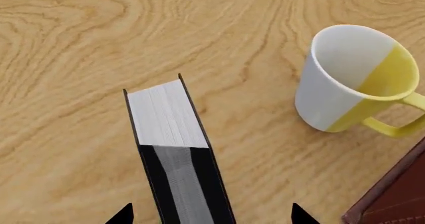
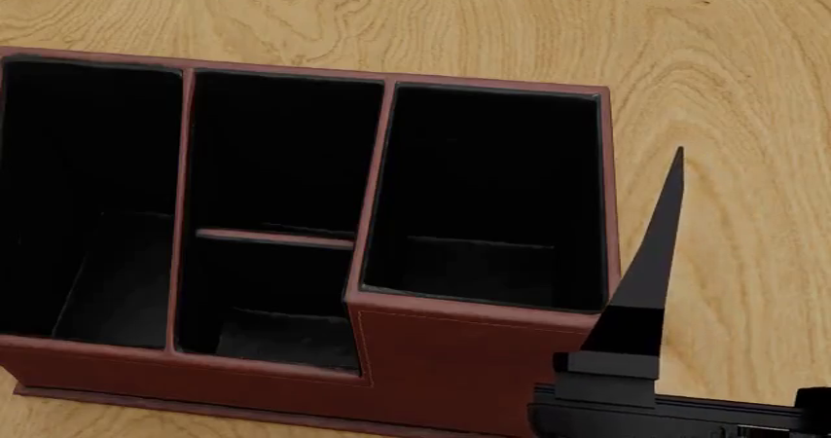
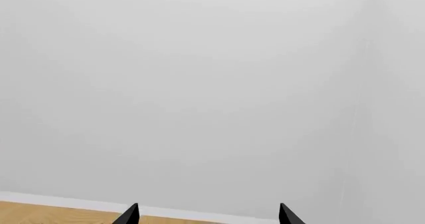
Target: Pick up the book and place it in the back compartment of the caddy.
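Observation:
The book (image 1: 169, 117) stands upright on the wooden table, black covers with white page edges facing up. My left gripper (image 1: 212, 215) is open and straddles it, with a gap between each fingertip and a cover. The caddy (image 2: 429, 360), red-brown with black lining, fills the head view. Its back compartment (image 2: 279, 190) is the short cell behind the low crossbar (image 2: 272, 237) in the middle column, and nothing shows in it. My right gripper (image 3: 208, 215) is open and empty, facing a grey wall. One of its fingers (image 2: 645, 263) rises beside the caddy's right wall. The book is out of the head view.
A white-and-yellow mug (image 1: 352, 79) stands close beside the book, handle towards the caddy's corner (image 1: 391, 199). Another short cell (image 2: 267, 302) lies in front of the crossbar, with a long cell (image 2: 85, 195) on the left and a tall-walled one (image 2: 487, 185) on the right.

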Controlling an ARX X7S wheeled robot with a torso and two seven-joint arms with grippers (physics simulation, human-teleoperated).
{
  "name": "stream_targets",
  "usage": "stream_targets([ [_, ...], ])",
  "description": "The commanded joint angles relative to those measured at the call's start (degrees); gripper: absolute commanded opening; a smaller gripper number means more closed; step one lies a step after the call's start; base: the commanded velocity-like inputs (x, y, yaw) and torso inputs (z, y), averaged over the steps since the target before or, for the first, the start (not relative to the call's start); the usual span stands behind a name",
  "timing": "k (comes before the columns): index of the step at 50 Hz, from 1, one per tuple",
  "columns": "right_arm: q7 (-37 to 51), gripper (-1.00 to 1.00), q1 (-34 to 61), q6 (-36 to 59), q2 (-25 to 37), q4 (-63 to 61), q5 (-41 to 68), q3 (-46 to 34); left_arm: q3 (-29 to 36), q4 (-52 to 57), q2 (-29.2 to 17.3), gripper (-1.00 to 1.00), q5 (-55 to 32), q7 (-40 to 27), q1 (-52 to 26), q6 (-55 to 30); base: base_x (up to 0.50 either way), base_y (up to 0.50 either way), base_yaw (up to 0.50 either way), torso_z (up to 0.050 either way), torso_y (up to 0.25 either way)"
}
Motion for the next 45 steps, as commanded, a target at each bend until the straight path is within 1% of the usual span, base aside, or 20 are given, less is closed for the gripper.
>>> stream_targets([
  [1,-0.06,1.0,-0.79,0.24,-0.27,0.16,0.08,0.72,0.93,-2.11,0.28,1.0,1.65,1.16,0.29,1.41,0.0,0.0,0.0,0.0,0.0],
  [17,-0.17,1.0,-1.85,0.38,0.2,0.02,-0.25,1.55,1.02,-3.1,0.7,1.0,1.66,0.91,0.45,1.93,0.0,0.0,0.0,0.0,-0.003],
  [18,-0.19,1.0,-1.93,0.32,0.24,0.0,-0.3,1.59,0.99,-3.06,0.71,-1.0,1.65,0.95,0.48,2.02,0.0,0.0,0.0,0.0,-0.01],
  [32,-0.31,1.0,-2.64,0.4,0.42,-0.06,-0.37,2.31,0.27,-1.72,0.52,-1.0,1.58,-0.11,0.91,2.54,0.0,0.0,0.0,0.0,-0.001],
  [45,-0.46,1.0,-3.01,0.75,0.83,-0.58,-0.38,3.0,-1.61,2.21,-0.53,-1.0,0.19,-1.75,1.1,2.52,0.0,0.0,0.0,0.0,-0.001],
])
